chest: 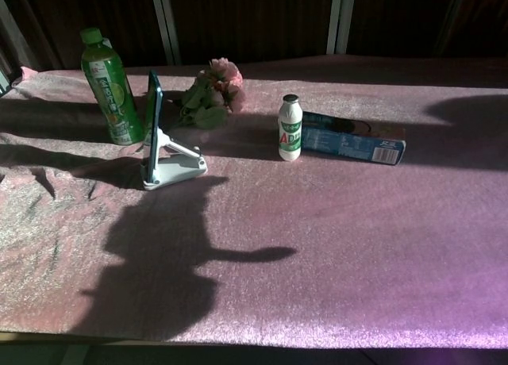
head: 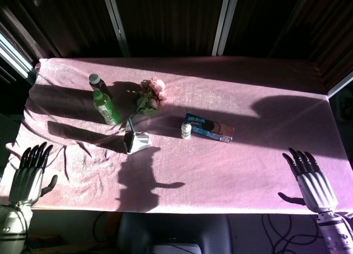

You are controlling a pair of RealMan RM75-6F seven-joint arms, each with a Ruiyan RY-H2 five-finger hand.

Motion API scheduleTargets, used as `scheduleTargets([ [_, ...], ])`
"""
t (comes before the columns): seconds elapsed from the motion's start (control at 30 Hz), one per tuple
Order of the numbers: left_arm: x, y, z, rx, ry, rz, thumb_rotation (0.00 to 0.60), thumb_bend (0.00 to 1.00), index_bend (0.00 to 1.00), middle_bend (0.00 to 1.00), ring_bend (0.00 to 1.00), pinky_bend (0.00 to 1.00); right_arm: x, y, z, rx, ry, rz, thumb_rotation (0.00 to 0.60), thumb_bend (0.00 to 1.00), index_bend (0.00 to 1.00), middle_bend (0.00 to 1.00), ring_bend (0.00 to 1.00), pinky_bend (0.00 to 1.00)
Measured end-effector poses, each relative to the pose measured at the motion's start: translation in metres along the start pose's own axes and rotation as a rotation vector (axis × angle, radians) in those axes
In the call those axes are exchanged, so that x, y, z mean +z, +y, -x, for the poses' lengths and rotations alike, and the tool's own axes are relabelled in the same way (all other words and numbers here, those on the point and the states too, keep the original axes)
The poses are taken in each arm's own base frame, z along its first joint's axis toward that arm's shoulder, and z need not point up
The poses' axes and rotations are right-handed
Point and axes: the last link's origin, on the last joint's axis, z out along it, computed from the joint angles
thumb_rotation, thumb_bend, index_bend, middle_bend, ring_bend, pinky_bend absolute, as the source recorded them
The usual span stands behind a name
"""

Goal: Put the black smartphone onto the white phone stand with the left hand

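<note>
Slim black smartphone (chest: 154,111) standing upright on the white folding phone stand (chest: 176,165) upon the pink-clothed surface (chest: 333,238), both the left hand (head: 28,174) and the right hand (head: 313,182) empty with fingers spread at the near edge; placement appears complete, leaving no evident further move.

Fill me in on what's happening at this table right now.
Nothing is being handled at this moment. The black smartphone stands upright on the white phone stand, beside the green bottle. The left hand is open at the table's near left edge, holding nothing. The right hand is open at the near right edge. The placing looks done.
</note>
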Motion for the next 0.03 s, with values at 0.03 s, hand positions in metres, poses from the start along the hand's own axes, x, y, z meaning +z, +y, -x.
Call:
scheduleTargets([
  [0.03, -0.0032, -0.0015, 0.0003, -0.009, -0.006, -0.007, 0.6, 0.34, 0.0, 0.0, 0.0, 0.0, 0.0, 0.0, -0.0001, 0.0, 0.0, 0.0, 0.6, 0.13, 0.0, 0.0, 0.0, 0.0],
])
